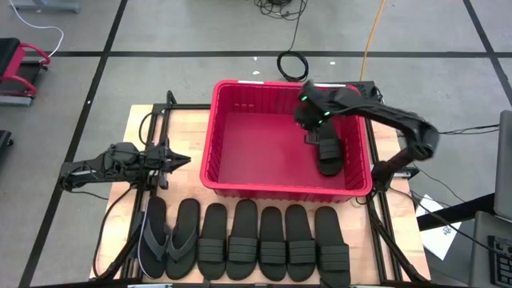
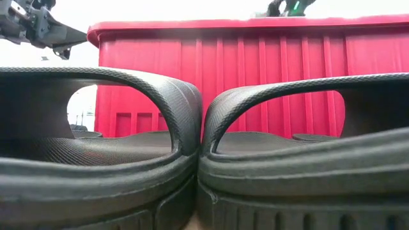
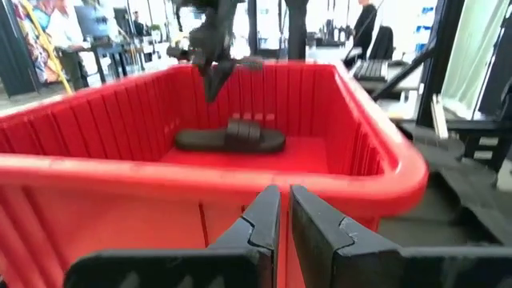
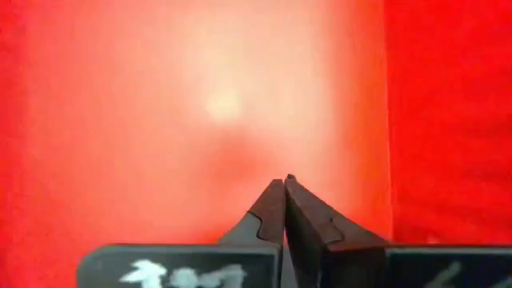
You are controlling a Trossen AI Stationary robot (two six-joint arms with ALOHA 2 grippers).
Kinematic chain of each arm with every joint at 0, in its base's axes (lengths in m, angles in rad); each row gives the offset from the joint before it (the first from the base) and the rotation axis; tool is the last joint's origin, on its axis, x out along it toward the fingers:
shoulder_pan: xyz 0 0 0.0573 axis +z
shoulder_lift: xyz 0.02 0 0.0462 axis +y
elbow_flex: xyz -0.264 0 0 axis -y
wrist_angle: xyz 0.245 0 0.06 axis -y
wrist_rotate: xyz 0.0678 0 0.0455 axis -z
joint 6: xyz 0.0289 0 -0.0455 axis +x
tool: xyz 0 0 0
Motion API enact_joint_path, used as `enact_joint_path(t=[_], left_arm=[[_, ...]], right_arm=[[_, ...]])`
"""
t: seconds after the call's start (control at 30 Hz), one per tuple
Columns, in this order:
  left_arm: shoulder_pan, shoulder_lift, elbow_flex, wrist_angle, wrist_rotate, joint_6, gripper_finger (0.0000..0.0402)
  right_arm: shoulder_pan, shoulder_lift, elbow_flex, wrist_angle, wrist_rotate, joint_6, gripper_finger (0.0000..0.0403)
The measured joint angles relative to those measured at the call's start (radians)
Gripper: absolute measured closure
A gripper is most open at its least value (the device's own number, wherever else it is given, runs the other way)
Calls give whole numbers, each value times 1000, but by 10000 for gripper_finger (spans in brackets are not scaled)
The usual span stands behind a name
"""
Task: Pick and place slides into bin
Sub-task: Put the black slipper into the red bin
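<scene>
Seven slides [image 1: 240, 242] rowed lengthwise toward bin [image 1: 216, 136], one slide [image 1: 330, 152] inside, right claw [image 1: 310, 138] clenched empty

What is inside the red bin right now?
One black slide lies on the floor of the bin, toward its right side. The right gripper, shut and empty, hangs over it. Part of the floor under that arm is covered.
</scene>
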Motion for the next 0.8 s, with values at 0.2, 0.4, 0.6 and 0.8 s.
enact_joint_path(t=[0.2, 0.4, 0.6, 0.8], left_arm=[[0, 0, 0, 160, 6, -63, 364], [0, 0, 0, 284, 6, -184, 364], [0, 0, 0, 389, 7, -291, 364], [0, 0, 0, 449, -7, -386, 364]], right_arm=[[0, -221, 134, 162, -253, 218, 403], [36, -407, 198, 300, -322, 389, 403], [132, -514, 204, 280, -322, 510, 403], [176, -536, 186, 220, -321, 516, 403]])
